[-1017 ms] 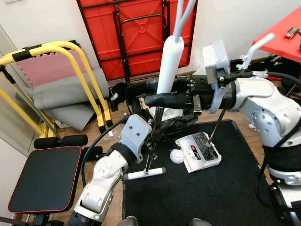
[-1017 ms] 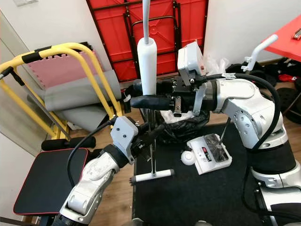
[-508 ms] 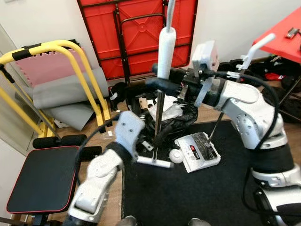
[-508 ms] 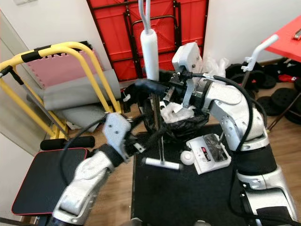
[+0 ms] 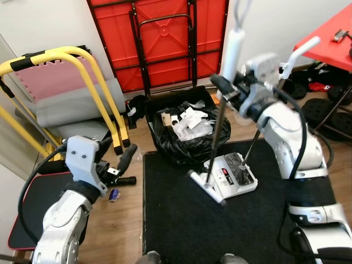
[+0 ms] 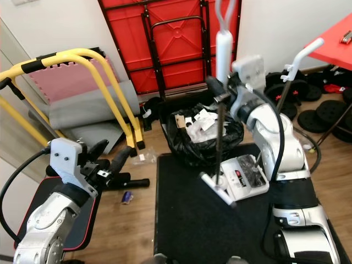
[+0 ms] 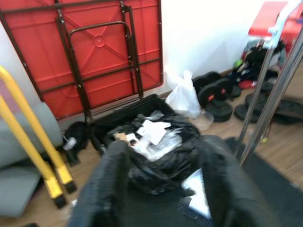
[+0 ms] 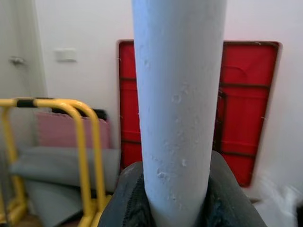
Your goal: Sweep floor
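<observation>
Your right wrist view gives you what the head views cannot: the broom's white foam grip seen close up, standing upright between the two black fingers, which press against it on both sides. From the head views you get the rest of the broom: its dark shaft runs down and toward the robot from the right gripper, ending in a pale head that rests on the black mat, touching the white dustpan. So the right jaws are clamped on the grip, high on the handle, with the head well below them.

Your left gripper is well apart from the broom, out over the wooden floor beside the mat. Its fingers are spread with nothing between them, and the left wrist view looks through that gap at a black bin bag full of crumpled paper.

That bag sits just beyond the broom head, between the two grippers. Behind it a red folded table leans on the wall. A yellow-railed bench and a black pad lie beside the left gripper, with a small blue object on the floor below it.
</observation>
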Available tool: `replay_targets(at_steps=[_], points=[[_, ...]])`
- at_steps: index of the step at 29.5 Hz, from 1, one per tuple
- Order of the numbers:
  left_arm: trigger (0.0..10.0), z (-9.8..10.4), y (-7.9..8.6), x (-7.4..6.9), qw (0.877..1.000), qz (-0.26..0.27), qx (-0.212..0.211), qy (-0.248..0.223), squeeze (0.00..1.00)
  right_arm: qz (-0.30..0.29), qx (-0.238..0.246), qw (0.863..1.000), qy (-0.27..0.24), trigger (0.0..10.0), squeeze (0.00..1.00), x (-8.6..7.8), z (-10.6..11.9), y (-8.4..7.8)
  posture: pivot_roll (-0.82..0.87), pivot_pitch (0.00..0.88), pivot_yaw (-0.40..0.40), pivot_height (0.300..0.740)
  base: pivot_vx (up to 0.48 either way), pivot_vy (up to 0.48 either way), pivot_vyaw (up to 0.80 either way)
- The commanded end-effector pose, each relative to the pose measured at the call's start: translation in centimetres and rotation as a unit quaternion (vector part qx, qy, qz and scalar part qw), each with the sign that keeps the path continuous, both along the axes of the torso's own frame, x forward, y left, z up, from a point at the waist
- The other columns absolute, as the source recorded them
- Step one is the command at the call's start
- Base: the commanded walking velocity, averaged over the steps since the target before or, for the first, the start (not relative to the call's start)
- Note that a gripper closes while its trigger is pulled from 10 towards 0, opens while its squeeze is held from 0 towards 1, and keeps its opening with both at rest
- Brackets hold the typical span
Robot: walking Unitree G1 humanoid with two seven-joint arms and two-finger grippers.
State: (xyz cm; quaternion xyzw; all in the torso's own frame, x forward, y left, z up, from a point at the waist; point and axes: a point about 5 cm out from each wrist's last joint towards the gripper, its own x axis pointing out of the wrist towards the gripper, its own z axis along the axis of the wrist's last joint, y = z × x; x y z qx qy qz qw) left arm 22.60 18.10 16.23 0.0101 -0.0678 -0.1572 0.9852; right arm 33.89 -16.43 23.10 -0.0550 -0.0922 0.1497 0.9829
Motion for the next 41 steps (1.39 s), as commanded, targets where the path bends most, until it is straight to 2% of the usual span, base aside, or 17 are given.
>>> replay_targets(at_steps=[1,8,14,15,16,17,24,27,29,33,39,41], points=[[0.0,-0.1,0.6,-0.1,0.995,0.093,-0.024,0.007,0.00,-0.021,0.001,0.999,-0.028,10.0,0.00,-0.1,0.5,0.1,-0.17,0.090,0.012,0.740,0.000,0.000,0.00],[0.0,-0.9,0.0,-0.7,0.993,0.108,-0.042,0.032,0.00,-0.044,0.025,0.998,-0.031,10.0,0.00,-0.1,0.3,0.2,-0.18,0.094,0.002,0.740,0.000,0.000,0.00],[0.0,-1.6,0.0,-1.1,0.990,0.128,-0.038,0.046,0.00,-0.051,0.044,0.997,-0.038,10.0,0.00,-0.6,0.4,0.5,-0.17,0.093,0.002,0.740,0.000,0.000,0.00],[2.2,-1.5,-0.1,-1.2,0.990,0.128,-0.028,0.045,0.00,-0.055,0.045,0.997,-0.041,10.0,0.00,-0.5,0.4,0.5,-0.17,0.091,0.004,0.740,0.000,0.000,0.00],[2.2,-1.5,-0.1,-1.2,0.990,0.128,-0.028,0.045,0.00,-0.055,0.045,0.997,-0.041,10.0,0.00,-0.5,0.4,0.5,-0.17,0.091,0.004,0.740,0.000,0.000,0.00],[10.0,-1.5,-0.1,-1.2,0.991,0.127,-0.018,0.047,0.00,-0.059,0.047,0.996,-0.044,10.0,0.00,-0.4,0.5,0.4,-0.17,0.091,0.004,0.740,0.000,0.000,0.00],[10.0,-1.6,-0.3,-1.5,0.991,0.121,-0.019,0.056,0.00,-0.068,0.051,0.995,-0.052,10.0,0.00,-0.2,0.9,0.1,-0.16,0.091,0.007,0.740,0.000,0.000,0.00],[10.0,-2.3,-0.6,-2.5,0.989,0.120,-0.039,0.074,0.00,-0.070,0.070,0.993,-0.064,10.0,0.00,0.3,1.5,-0.3,-0.16,0.091,0.021,0.740,0.000,0.000,0.00],[10.0,-2.4,-0.7,-2.7,0.989,0.122,-0.042,0.076,0.00,-0.071,0.069,0.993,-0.068,10.0,0.00,0.4,1.6,-0.3,-0.16,0.091,0.021,0.740,0.000,0.000,0.00],[10.0,-2.5,-1.6,-2.4,0.993,0.085,-0.042,0.068,0.00,-0.061,0.099,0.992,-0.057,10.0,0.00,1.2,1.8,-1.1,-0.15,0.089,0.018,0.740,0.000,0.000,0.00],[10.0,-2.6,-1.8,-2.3,0.994,0.074,-0.034,0.069,0.00,-0.032,0.116,0.991,-0.054,10.0,0.00,0.9,1.9,-0.6,-0.16,0.099,0.023,0.740,0.266,0.000,-0.77],[10.0,-2.5,-1.9,-2.4,0.994,0.072,-0.033,0.070,0.00,0.009,0.110,0.993,-0.046,10.0,0.00,0.1,1.7,0.3,-0.16,0.106,0.021,0.740,0.296,0.000,0.00]])
